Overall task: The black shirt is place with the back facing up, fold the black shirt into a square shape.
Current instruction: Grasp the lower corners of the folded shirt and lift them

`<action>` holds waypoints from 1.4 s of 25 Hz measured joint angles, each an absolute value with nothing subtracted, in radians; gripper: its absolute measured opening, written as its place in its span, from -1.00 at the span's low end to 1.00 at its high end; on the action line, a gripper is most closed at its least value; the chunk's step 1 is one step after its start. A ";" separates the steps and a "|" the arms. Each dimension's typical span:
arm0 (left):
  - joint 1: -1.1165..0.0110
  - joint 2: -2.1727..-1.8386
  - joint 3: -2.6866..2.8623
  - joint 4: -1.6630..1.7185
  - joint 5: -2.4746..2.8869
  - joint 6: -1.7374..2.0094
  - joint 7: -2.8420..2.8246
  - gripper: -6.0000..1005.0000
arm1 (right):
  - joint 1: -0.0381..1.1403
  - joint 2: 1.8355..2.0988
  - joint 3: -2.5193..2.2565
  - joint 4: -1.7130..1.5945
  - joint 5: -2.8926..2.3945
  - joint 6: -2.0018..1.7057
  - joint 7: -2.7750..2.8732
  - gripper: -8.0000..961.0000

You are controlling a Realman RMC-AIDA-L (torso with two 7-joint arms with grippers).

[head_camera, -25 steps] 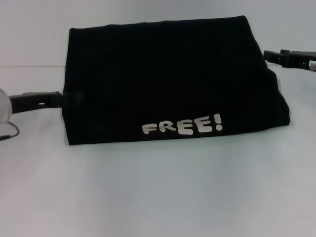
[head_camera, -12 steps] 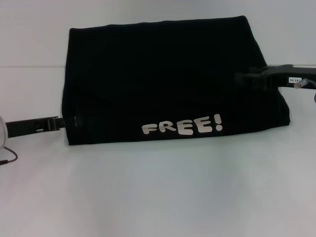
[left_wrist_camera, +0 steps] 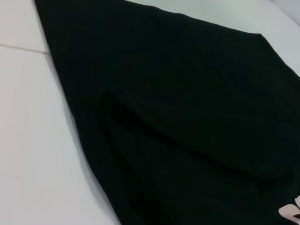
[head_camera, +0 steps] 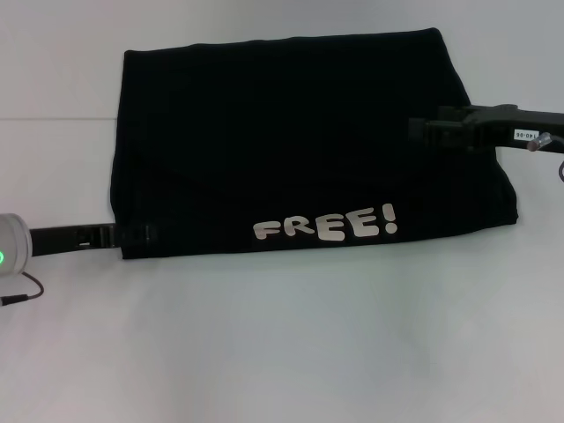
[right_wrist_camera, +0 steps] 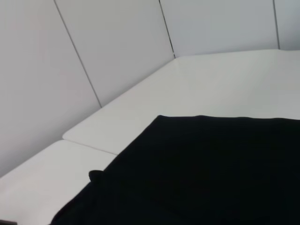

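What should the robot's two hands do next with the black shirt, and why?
Probably pinch the cloth. The left gripper sits at the near left corner of the black shirt, and the right gripper reaches over its right edge. The shirt looks wider than deep, not yet square.

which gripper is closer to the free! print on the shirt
Left. The left gripper sits at the black shirt's near left corner, level with the FREE! print; the right gripper is over the right side, farther back.

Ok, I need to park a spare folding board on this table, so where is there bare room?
The widest bare strip of the white table lies in front of the black shirt, below its FREE! print. It is crowded at the shirt's side edges, where the left gripper and right gripper reach in.
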State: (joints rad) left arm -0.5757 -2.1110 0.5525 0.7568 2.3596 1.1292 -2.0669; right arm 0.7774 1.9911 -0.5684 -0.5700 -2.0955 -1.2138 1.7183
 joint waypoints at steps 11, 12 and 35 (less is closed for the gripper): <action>-0.575 -2.111 0.578 0.747 2.362 1.134 -2.048 0.66 | 0.766 1.994 -0.567 -0.569 -2.078 -1.211 1.710 0.83; -0.575 -2.111 0.580 0.747 2.362 1.143 -2.041 0.66 | 0.766 1.994 -0.567 -0.569 -2.078 -1.210 1.710 0.86; -0.576 -2.108 0.576 0.747 2.389 1.181 -1.997 -0.14 | 0.748 1.992 -0.576 -0.569 -2.084 -1.206 1.704 0.87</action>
